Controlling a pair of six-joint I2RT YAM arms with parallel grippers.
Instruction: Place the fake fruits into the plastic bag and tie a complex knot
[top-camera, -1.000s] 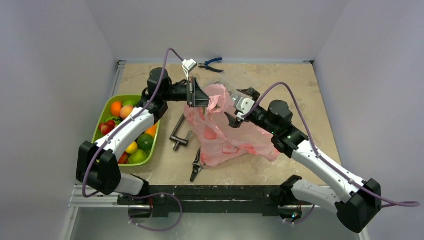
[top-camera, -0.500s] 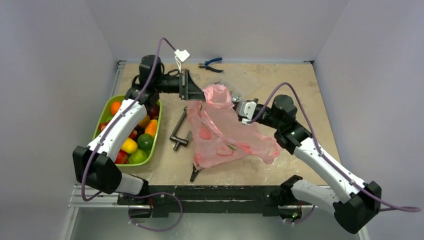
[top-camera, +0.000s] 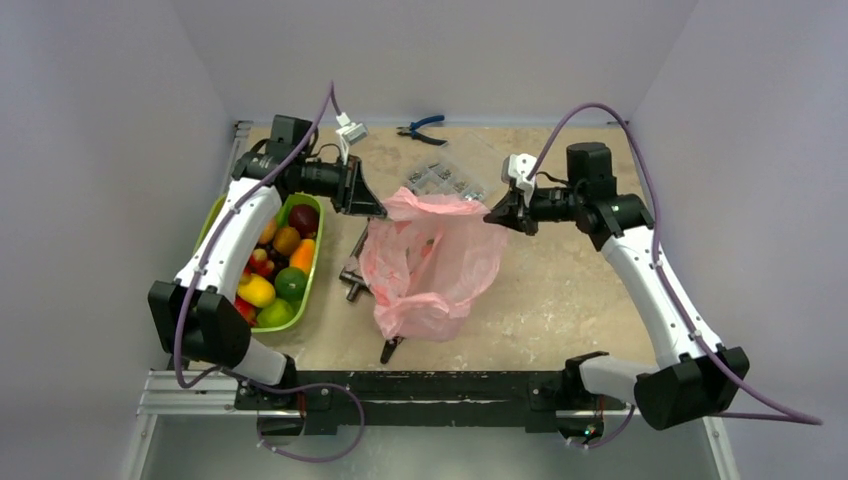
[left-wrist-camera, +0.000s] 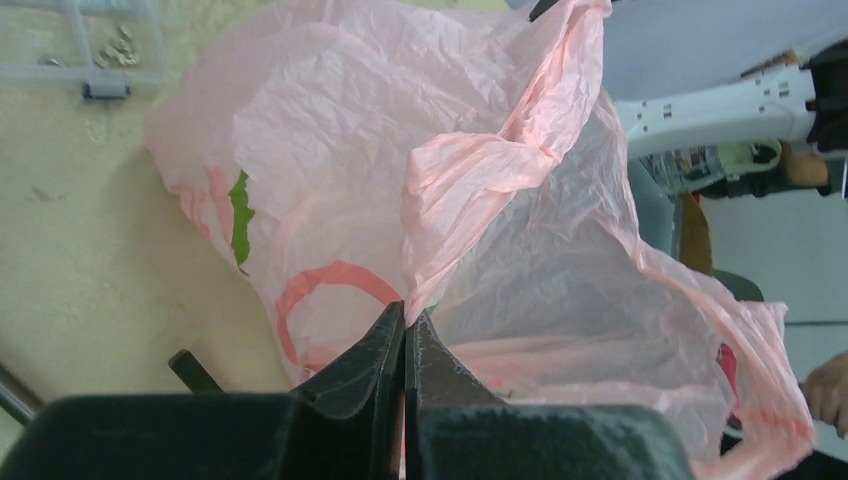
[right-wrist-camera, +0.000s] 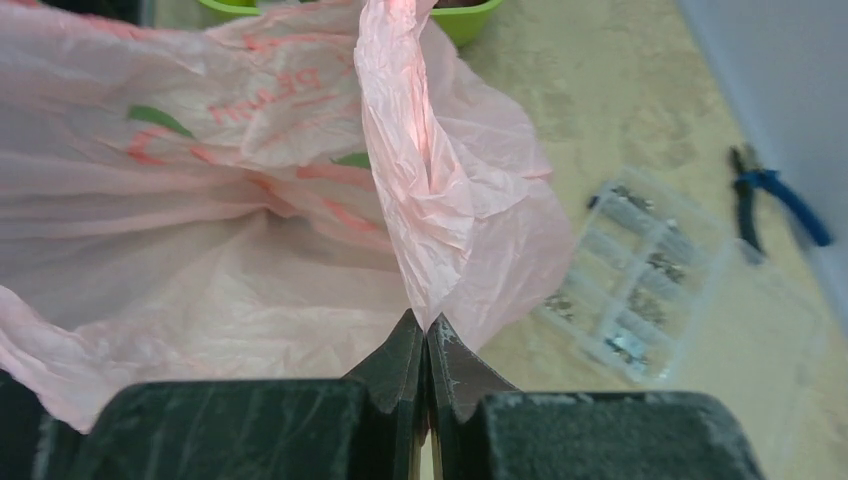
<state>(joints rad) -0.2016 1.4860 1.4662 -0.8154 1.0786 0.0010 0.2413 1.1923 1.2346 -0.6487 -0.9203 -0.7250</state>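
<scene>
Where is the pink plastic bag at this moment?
In the top view the plastic bag is in the centre, held up between the left pincer and the right pincer, right of the green tray.

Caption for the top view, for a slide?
Left gripper and right gripper pinch opposite edges of the pink bag, holding its mouth open; fruits sit in the green tray.

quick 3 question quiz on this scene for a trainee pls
1. True or false: the left pincer and right pincer are each shut on the plastic bag.
2. The visible fake fruits lie: A in the green tray, B loose beside the bag, C in the right pincer.
3. Which tool lies near the table's far edge?
Key: 1 true; 2 A; 3 the blue-handled pliers.
</scene>
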